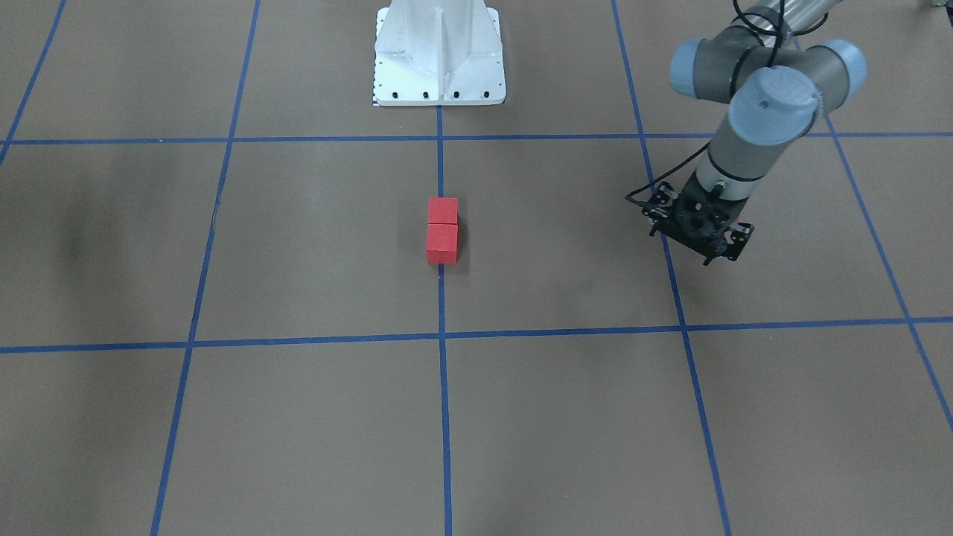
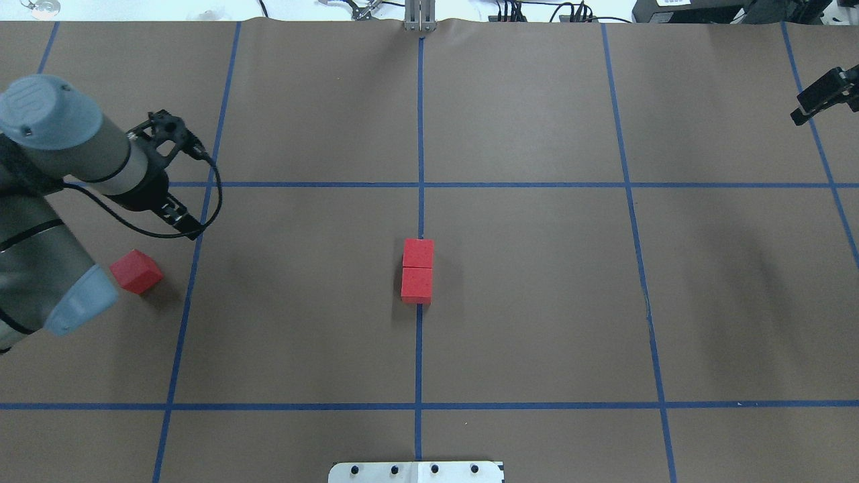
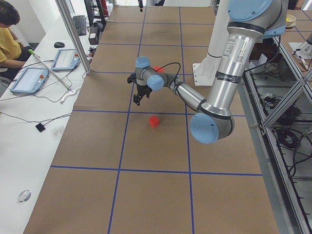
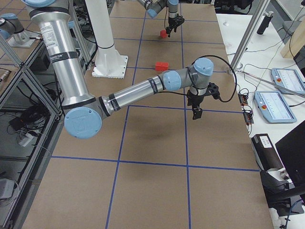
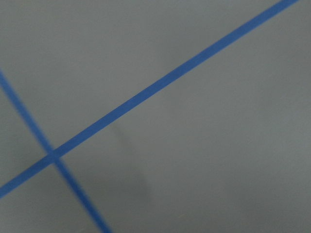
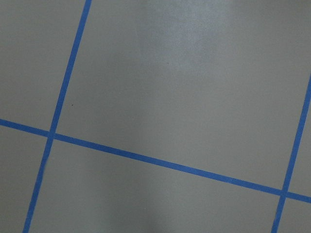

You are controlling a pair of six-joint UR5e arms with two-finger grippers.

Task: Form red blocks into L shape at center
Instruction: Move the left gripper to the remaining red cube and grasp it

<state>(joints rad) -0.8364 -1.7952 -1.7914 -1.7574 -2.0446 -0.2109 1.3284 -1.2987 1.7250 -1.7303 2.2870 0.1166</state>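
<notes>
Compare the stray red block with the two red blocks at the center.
The stray block lies far to the robot's left, inside a grid square; the center pair sits on the middle blue line. The stray block is askew to the grid; the center pair lines up with it. The stray block touches nothing; the center pair's blocks meet face to face. All are matching red cubes.

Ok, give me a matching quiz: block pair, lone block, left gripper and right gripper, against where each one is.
1 block pair
2 lone block
3 left gripper
4 right gripper

A far right side, away from all blocks
B beside the left arm, off-centre
C on the centre line, touching each other
D above a left-side blue line

Pairs: 1-C, 2-B, 3-D, 4-A
</notes>
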